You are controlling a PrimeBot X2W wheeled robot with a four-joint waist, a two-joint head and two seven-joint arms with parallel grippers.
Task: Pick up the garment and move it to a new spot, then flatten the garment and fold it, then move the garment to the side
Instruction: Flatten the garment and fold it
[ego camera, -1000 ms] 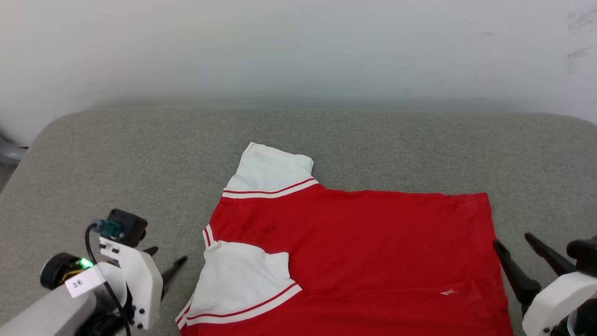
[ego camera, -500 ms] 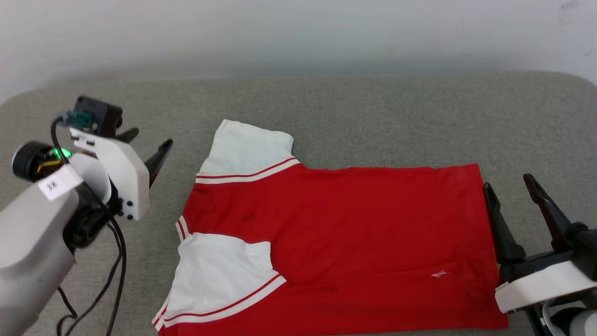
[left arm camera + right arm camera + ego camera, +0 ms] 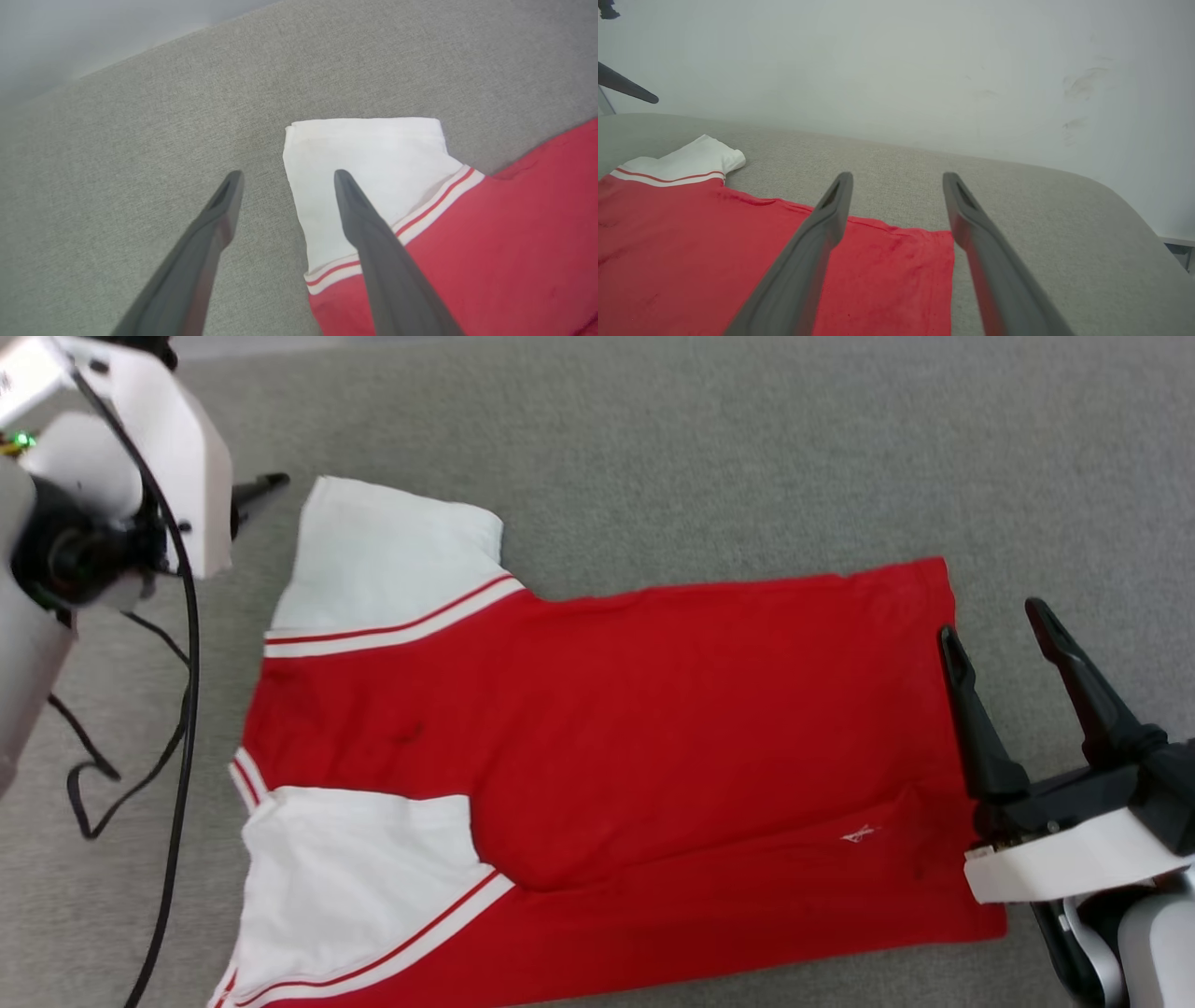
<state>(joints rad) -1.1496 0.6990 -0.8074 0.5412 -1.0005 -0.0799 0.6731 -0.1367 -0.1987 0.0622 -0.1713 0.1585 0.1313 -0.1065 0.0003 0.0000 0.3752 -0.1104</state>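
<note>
The garment point(image 3: 653, 728) lies spread flat on the grey surface with its plain red back up, white sleeves to the left and hem to the right. My left gripper point(image 3: 285, 173) is open at the far sleeve point(image 3: 369, 158). One finger is over the white cloth and the other over the grey surface. One of its fingertips point(image 3: 273, 481) pokes out beside that sleeve in the head view. My right gripper point(image 3: 991, 619) is open at the hem's far right corner point(image 3: 924, 252). Its left finger is over the red edge and its right finger over the grey surface.
The grey upholstered surface point(image 3: 700, 439) stretches beyond the garment to a pale wall point(image 3: 896, 70). Its rounded right end point(image 3: 1134, 214) drops off near my right gripper. A black cable point(image 3: 182, 709) hangs from my left arm over the surface's left side.
The head camera has tilted down and closer. My left gripper has travelled from beside the near sleeve to the far sleeve's corner. My right gripper has advanced along the hem. Both stayed open.
</note>
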